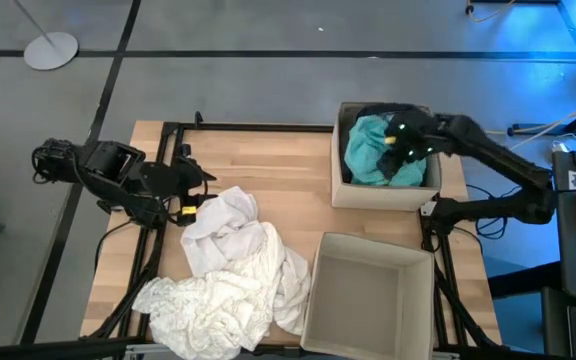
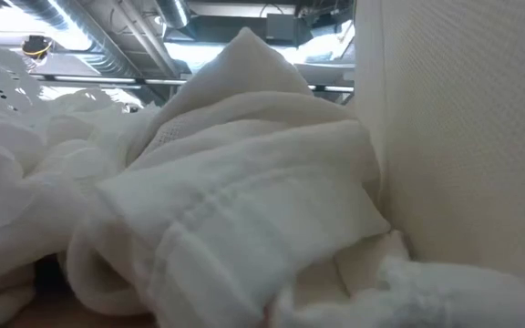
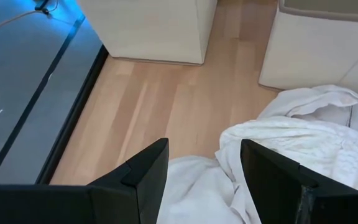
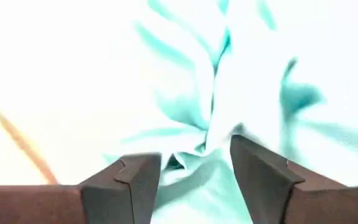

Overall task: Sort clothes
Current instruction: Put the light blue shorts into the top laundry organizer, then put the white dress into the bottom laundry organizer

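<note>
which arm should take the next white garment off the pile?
Left. The left gripper sits open at the edge of the white clothes pile, fabric between its fingers in the left wrist view. The right gripper is open over the teal garment in the far box.

We see white/cream clothes (image 1: 230,275) heaped & crumpled on the worktop's front-left part, reaching the front edge. Teal garment (image 1: 373,150), bunched, sits w/ dark pieces (image 1: 408,172) in the box by the back-right corner.

Two black jointed arms (image 1: 498,160) with cables, dark angular gripper fingers (image 3: 145,177).
</note>
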